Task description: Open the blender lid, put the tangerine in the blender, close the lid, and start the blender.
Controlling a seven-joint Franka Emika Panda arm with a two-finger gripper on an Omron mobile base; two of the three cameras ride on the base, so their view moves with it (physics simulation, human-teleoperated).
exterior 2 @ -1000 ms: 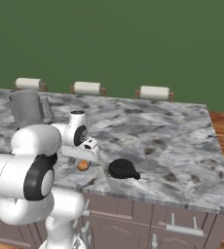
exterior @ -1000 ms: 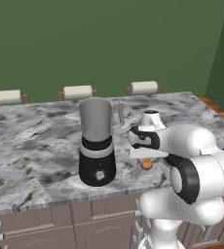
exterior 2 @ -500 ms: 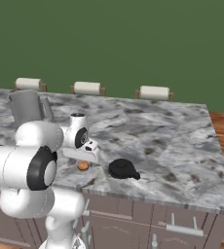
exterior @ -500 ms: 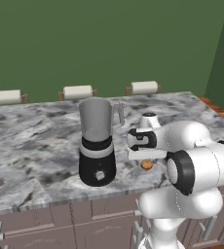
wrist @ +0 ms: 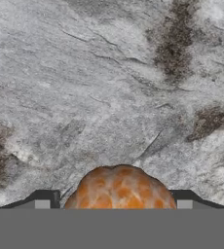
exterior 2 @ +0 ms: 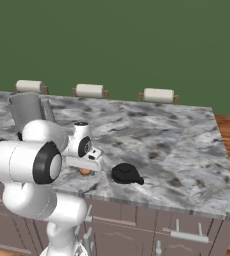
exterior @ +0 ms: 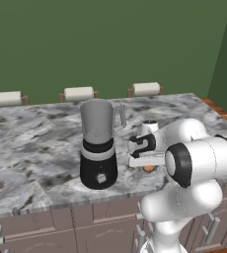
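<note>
We see the tangerine (wrist: 120, 187) as a small, round, bumpy orange fruit with paler mottling. It lies on the grey-veined marble counter (exterior: 36, 148), to the right of the blender (exterior: 98, 143) and near the counter's front edge. In the hand view it sits between the gripper (wrist: 113, 204) fingertips (wrist: 42, 200), one on each side. We cannot tell whether the jaws already press on it or stand just clear.

The blender stands upright, its grey jar open at the top, its handle toward the right and its white button facing the near edge. The blender lid (exterior 2: 125, 173), black with a raised knob, lies flat on the counter to the right of the tangerine. Three white-topped stool backs stand behind the far edge before a dark green wall (exterior: 110, 39). Grey cabinet fronts (exterior 2: 187, 235) run below the counter. Being round, the tangerine shows us no clear long axis.
</note>
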